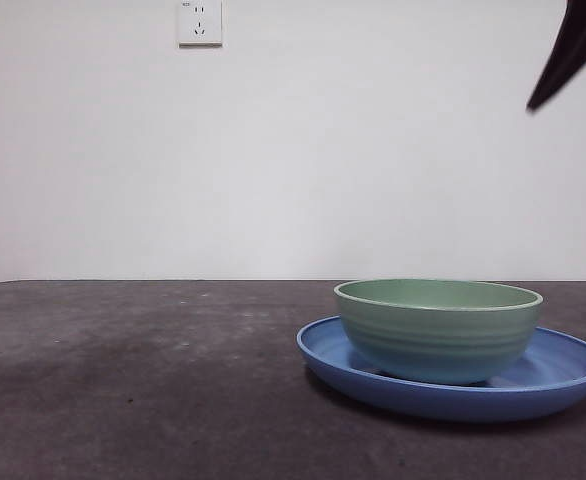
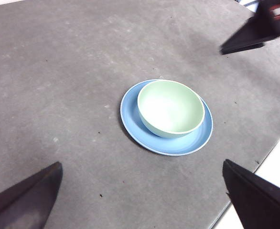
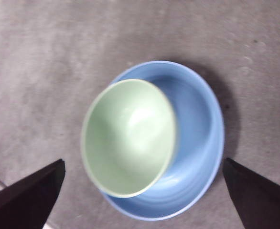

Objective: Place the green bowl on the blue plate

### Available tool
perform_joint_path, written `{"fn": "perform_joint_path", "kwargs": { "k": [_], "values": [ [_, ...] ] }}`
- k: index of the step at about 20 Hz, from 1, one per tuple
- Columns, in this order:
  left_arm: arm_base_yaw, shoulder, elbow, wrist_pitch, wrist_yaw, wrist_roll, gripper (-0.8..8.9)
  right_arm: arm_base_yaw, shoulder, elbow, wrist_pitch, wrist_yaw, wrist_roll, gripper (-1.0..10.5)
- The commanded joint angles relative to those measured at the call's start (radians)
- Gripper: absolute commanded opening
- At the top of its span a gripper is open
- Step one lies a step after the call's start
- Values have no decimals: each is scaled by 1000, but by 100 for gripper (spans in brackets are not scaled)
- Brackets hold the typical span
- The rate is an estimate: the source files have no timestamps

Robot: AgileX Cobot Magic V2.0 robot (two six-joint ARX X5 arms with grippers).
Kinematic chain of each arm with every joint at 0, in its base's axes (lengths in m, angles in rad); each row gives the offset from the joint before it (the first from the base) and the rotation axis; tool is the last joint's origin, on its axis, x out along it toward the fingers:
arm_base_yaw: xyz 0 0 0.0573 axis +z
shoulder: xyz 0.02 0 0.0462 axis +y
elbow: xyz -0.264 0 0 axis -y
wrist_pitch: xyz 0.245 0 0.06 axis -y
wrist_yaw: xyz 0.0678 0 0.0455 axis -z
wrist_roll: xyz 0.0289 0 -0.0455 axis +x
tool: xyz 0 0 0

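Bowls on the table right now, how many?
1. The green bowl sits upright on the blue plate, off-centre on it, nearer one rim. Both grippers are open and clear of it. No second bowl shows in any view.

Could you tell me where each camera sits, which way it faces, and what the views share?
Front view: low at table height, looking level across at the green bowl on the blue plate; a black arm tip shows top right.
Left wrist view: high, looking down on the green bowl; the left tool is open.
Right wrist view: close above the blue plate; the right tool is open.
All share the bowl and plate.
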Motion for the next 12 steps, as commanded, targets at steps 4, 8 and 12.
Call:
{"fn": "perform_joint_path", "kwargs": {
  "k": [4,8,12],
  "values": [
    [-5,4,10,11,3,-10,657,-31,219,14,46,2,-84,382],
    [-5,4,10,11,3,-10,657,-31,352,14,87,-6,-105,327],
    [-5,4,10,11,3,-10,657,-30,440,14,116,-28,-127,291]
  ]
}}
